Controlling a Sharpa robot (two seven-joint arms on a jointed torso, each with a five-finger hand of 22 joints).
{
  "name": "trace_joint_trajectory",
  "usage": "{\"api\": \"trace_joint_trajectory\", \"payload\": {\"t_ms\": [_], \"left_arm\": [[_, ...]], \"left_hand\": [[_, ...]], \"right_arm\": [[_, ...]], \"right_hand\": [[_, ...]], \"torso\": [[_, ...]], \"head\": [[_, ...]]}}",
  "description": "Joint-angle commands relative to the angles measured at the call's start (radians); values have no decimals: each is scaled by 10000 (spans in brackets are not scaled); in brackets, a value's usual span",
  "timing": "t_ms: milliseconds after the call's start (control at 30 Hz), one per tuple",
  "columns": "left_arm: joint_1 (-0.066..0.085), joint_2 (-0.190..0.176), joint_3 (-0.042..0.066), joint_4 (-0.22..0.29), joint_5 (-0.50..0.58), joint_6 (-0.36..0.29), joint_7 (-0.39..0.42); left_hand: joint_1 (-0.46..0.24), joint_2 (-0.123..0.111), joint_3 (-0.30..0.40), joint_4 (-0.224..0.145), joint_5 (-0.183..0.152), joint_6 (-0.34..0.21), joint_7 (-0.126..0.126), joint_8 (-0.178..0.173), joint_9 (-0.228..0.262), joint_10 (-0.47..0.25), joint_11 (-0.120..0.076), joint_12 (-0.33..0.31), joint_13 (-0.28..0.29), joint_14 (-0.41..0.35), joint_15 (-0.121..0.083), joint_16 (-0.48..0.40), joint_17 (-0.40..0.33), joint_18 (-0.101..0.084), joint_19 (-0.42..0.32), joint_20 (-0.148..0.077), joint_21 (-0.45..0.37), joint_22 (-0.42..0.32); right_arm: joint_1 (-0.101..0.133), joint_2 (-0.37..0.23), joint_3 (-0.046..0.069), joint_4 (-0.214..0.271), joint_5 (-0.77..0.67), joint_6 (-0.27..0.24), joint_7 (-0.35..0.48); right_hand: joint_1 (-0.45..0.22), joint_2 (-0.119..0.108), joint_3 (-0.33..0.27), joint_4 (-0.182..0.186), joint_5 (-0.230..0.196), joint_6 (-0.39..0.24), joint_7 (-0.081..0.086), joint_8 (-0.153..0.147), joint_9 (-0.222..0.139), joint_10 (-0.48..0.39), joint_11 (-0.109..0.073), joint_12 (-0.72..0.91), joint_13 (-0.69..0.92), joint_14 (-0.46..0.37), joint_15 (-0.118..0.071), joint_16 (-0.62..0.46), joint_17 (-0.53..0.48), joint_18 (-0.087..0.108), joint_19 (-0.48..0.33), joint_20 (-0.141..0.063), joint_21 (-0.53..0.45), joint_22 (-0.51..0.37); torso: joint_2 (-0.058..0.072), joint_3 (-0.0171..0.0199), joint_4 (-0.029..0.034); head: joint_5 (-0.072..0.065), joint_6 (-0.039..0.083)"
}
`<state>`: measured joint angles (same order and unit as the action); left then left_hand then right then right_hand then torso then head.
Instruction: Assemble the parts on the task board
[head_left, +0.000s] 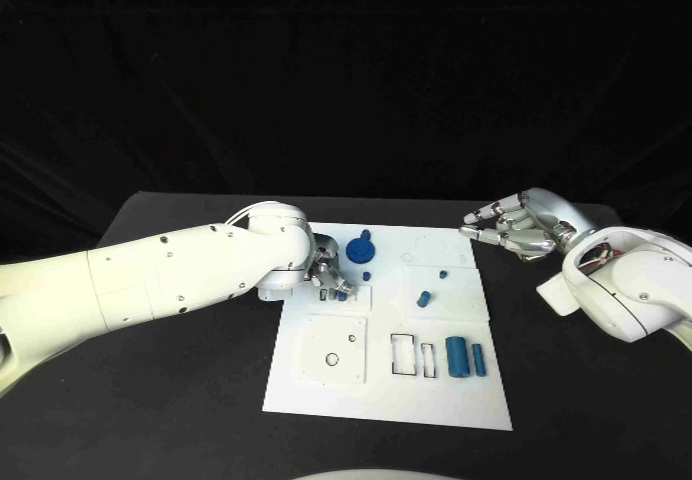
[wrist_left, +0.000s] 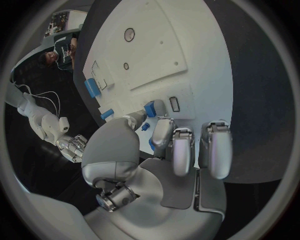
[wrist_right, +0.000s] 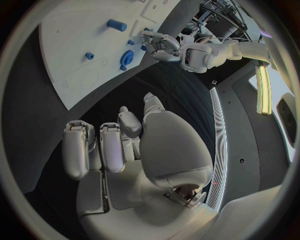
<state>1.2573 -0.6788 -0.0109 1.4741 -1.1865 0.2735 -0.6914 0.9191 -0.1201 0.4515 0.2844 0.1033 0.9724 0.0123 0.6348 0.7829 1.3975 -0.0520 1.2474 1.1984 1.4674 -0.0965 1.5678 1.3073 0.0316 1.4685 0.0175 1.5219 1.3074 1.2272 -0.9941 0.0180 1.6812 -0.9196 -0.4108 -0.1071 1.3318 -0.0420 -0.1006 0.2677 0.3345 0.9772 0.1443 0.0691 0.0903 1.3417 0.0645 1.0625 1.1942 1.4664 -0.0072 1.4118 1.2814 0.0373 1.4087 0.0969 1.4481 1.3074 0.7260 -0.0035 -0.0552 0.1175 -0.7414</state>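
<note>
Board (head_left: 433, 400) of white plate lies in the middle of the black table (head_left: 173, 420), and the small blue parts are spread over it. The left hand (head_left: 326, 276) reaches down over the board's left edge, its fingers near a small blue part (wrist_left: 150, 109), as the left wrist view shows. A round blue disc-shaped part (head_left: 361, 247) lies just beside that hand, toward the far edge. A short blue peg (head_left: 424, 297) rests near the middle of the board, and 2 blue cylinders (head_left: 464, 357) lie side by side near the right edge, beside 2 rectangular slots (head_left: 414, 357). The right hand (head_left: 509, 228) hovers off the board's far right corner, fingers curled loosely, holding nothing.
</note>
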Motion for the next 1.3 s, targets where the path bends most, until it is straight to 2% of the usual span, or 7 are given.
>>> {"api": "trace_joint_trajectory", "payload": {"t_ms": [33, 467, 633, 833, 1000, 1200, 1300], "left_arm": [[-106, 7, -87, -31, 121, 527, -770], [-107, -84, -67, 140, 65, 239, -747], [-102, -200, 99, 405, 170, -432, -703], [-16, -342, 384, 703, 470, -979, -660], [377, -548, 553, 827, 623, -994, -661], [929, -614, 609, 365, 825, -417, -683], [1078, -492, 614, -70, 949, -185, -674]], "left_hand": [[-187, 15, -220, 25, 9, 76, -7, 73, 19, 65, -11, 52, 12, 1034, -78, 30, 2635, -142, 647, -83, 27, 1988], [-634, 65, -1420, 56, -15, 94, -42, 120, 41, 87, -36, 59, 18, 1034, -108, 30, 2635, -137, 641, -111, 5, 1980], [-838, 153, -2286, 71, -494, 70, -42, 139, 51, 72, -52, 26, -22, 1034, -114, 30, 2635, -130, 632, -132, -19, 1962], [-840, 209, -2581, 77, -502, 36, -35, 128, 45, 31, -41, -40, -96, 1034, -116, 30, 2635, -117, 605, -130, -59, 1915], [-401, 365, -2985, 58, -468, -198, 55, -33, -35, -195, 38, -347, -427, 1034, -66, 30, 2635, -40, 435, -89, -293, 1633], [720, 553, -3293, -22, -304, -618, 320, -674, -536, -526, 254, -739, -866, 1034, 109, 30, 2635, 58, 208, 66, -620, 1269], [1416, 709, -3296, -44, -191, -889, 525, -1188, -984, -745, 434, -991, -1160, 1034, 276, 30, 2635, 92, 136, 179, -733, 1159]], "right_arm": [[-2, -5, 1, 21, -29, 150, 79], [-2, 1, 1, -16, -28, 161, 76], [-2, 39, 0, -88, -19, 186, 69], [-4, 98, -1, -205, -13, 210, 66], [-12, 158, -5, -304, -8, 231, 66], [-20, 190, -13, -361, -7, 240, 57], [-23, 203, -16, -380, -7, 240, 53]], "right_hand": [[-68, 62, -96, 13, -44, 58, -6, 18, 12, 3, -76, -55, -11, 464, -87, -68, -19, 179, -80, -8, -37, 427], [-118, 63, -156, 49, -64, 59, -6, 17, 14, 11, -75, -42, -6, 468, -87, -65, -7, 178, -76, -9, -39, 428], [-129, 67, -169, 58, -70, 60, -6, 16, 14, 11, -75, -43, -8, 467, -87, -69, -11, 178, -76, -9, -39, 428], [-138, 70, -178, 65, -74, 60, -6, 16, 14, 14, -75, -38, -5, 466, -87, -74, -20, 178, -76, -9, -40, 428], [-138, 70, -178, 65, -74, 60, -6, 16, 14, 14, -75, -38, -5, 466, -87, -74, -20, 178, -76, -9, -40, 428], [-138, 70, -178, 65, -74, 60, -6, 16, 14, 14, -75, -38, -5, 466, -87, -74, -20, 178, -76, -9, -40, 428], [-142, 73, -182, 69, -74, 61, -6, 16, 15, 16, -75, -34, -3, 467, -87, -72, -15, 178, -75, -9, -40, 429]], "torso": [[3, -1, -5], [-2, -15, -3], [-7, -6, -2], [-12, -4, -6], [0, 10, 7], [2, 11, 9], [9, 1, -1]], "head": [[-1, 10], [-1, 37], [2, 68], [11, 115], [27, 160], [39, 218], [47, 237]]}}
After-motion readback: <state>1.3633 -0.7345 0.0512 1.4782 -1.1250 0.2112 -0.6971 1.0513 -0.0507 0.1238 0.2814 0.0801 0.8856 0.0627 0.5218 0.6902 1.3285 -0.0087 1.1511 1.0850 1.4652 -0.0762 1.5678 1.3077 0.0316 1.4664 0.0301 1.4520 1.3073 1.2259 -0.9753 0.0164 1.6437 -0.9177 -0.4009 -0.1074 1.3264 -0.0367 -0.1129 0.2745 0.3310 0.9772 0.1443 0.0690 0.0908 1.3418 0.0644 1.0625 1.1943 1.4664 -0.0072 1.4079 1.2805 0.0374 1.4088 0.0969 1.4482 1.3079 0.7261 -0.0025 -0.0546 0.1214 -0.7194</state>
